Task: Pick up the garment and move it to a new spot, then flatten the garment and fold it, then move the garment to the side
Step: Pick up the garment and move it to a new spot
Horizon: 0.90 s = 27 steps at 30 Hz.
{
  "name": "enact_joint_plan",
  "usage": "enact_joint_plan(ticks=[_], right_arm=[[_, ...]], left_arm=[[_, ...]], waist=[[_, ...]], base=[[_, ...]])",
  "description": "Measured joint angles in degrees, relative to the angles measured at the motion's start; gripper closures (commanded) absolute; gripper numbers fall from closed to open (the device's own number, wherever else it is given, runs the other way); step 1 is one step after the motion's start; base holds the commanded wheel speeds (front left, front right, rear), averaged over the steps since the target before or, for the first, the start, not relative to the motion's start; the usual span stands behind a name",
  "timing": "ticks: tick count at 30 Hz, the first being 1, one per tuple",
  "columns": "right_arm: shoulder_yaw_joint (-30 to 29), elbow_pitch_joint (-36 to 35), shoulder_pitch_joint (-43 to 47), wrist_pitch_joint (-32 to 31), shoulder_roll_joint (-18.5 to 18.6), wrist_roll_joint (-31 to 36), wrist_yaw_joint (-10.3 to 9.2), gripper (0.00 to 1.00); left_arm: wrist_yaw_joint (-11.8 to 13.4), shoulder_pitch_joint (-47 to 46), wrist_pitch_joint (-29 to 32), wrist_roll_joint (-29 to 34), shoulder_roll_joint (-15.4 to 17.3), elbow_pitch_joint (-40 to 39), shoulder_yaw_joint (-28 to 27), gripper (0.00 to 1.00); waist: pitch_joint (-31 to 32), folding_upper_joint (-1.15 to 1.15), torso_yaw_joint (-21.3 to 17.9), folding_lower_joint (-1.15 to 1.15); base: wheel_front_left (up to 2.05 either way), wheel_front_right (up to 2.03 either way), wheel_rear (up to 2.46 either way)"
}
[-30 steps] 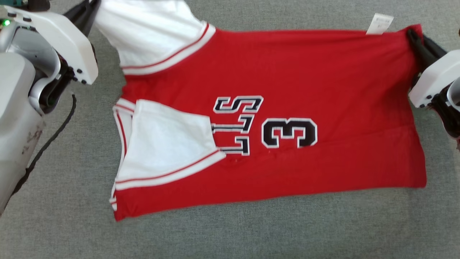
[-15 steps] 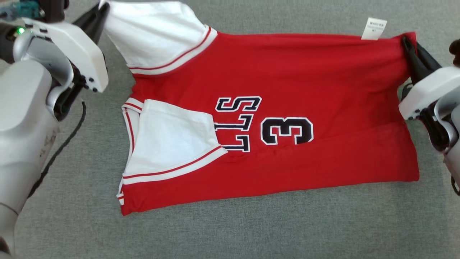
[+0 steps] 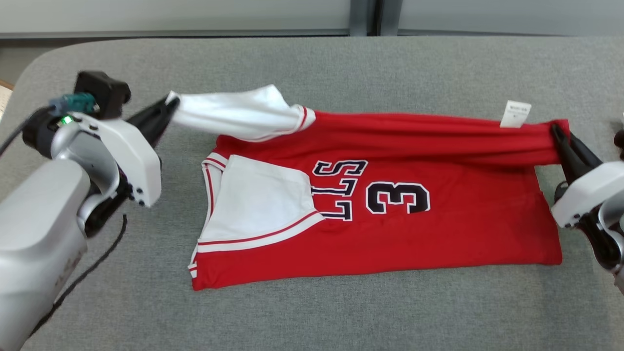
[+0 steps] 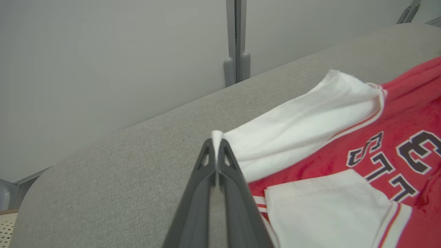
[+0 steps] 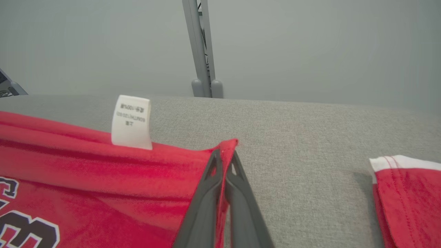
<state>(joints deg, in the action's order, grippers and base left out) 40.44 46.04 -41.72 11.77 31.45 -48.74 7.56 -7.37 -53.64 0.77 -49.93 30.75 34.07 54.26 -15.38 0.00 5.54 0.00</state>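
Note:
The garment [image 3: 438, 234] is a red jersey with white sleeves and black "3" lettering, lying on the grey table [image 3: 341, 73]. Its far edge is raised off the cloth and stretched taut between my two grippers. My left gripper [image 3: 168, 105] is shut on the tip of the far white sleeve [image 3: 239, 114]; the left wrist view shows its fingers [image 4: 206, 179] pinching the white sleeve [image 4: 303, 117]. My right gripper [image 3: 555, 130] is shut on the red hem corner, which the right wrist view shows clamped between its closed fingers [image 5: 241, 193]. The near sleeve [image 3: 258, 200] lies folded flat on the jersey.
A white label [image 3: 516, 113] sticks up from the raised hem near my right gripper. A second red piece with white trim [image 5: 406, 196] lies on the table to the right. A grey wall with a vertical post [image 3: 364, 17] stands behind the table's far edge.
The head camera has tilted up, bringing the table's far edge and the wall into view. Both grippers have lifted the jersey's far edge and drawn it toward the near side.

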Motion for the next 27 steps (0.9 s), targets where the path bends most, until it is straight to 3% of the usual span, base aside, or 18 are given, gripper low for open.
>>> enact_joint_plan(ticks=[14,27], right_arm=[[4.02,-8.66,8.75,-3.82,6.75,-4.90,0.00,1.00],[8.13,-15.81,13.97,-12.66,11.05,-10.05,-0.01,1.00]], left_arm=[[5.52,14.33,9.25,-4.95,10.21,-21.67,2.79,1.00],[7.00,19.53,16.18,-7.65,12.90,-27.11,6.66,1.00]], waist=[[4.21,0.00,1.60,0.00],[4.99,0.00,0.31,0.00]], base=[[0.00,0.00,0.00],[0.00,0.00,0.00]])
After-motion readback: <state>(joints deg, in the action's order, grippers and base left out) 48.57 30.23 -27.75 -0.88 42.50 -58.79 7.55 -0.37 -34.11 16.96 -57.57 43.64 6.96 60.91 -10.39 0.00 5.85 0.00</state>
